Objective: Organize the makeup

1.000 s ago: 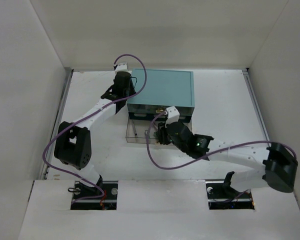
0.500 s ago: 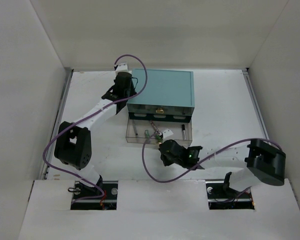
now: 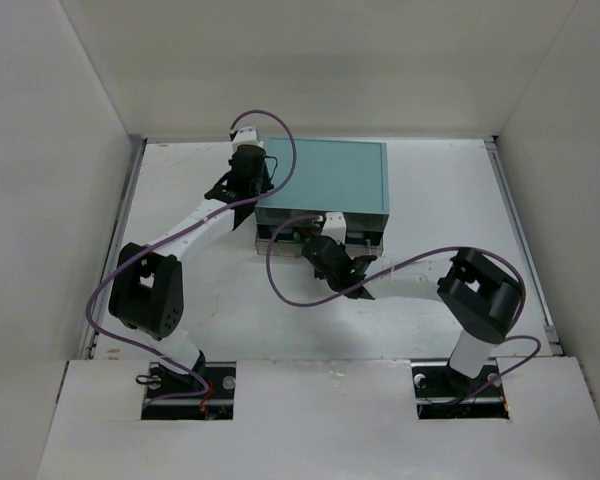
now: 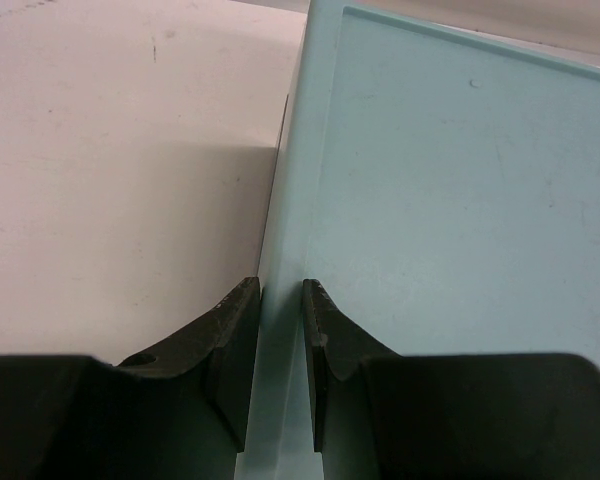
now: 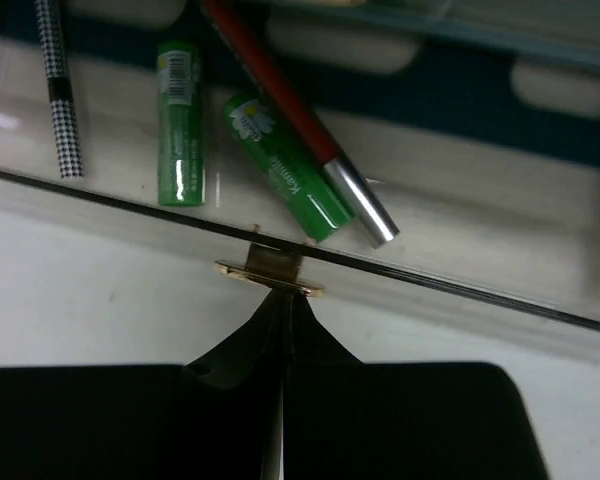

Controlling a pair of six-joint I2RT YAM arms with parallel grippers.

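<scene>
Likely light, slick, roll-prone: pinch green sticks, red pencil mid-barrel, with right gripper closed against gold pull, left gripper clamped on teal box.

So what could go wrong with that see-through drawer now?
The right gripper, shut, meets only the small gold handle on the clear plastic drawer, so its narrow tips could slip off. The long red pencil lies slantwise beside a short green stick, pointing toward the big teal box, and might jam. The left gripper pinches just that box's thin edge, so the box could shift.
</scene>
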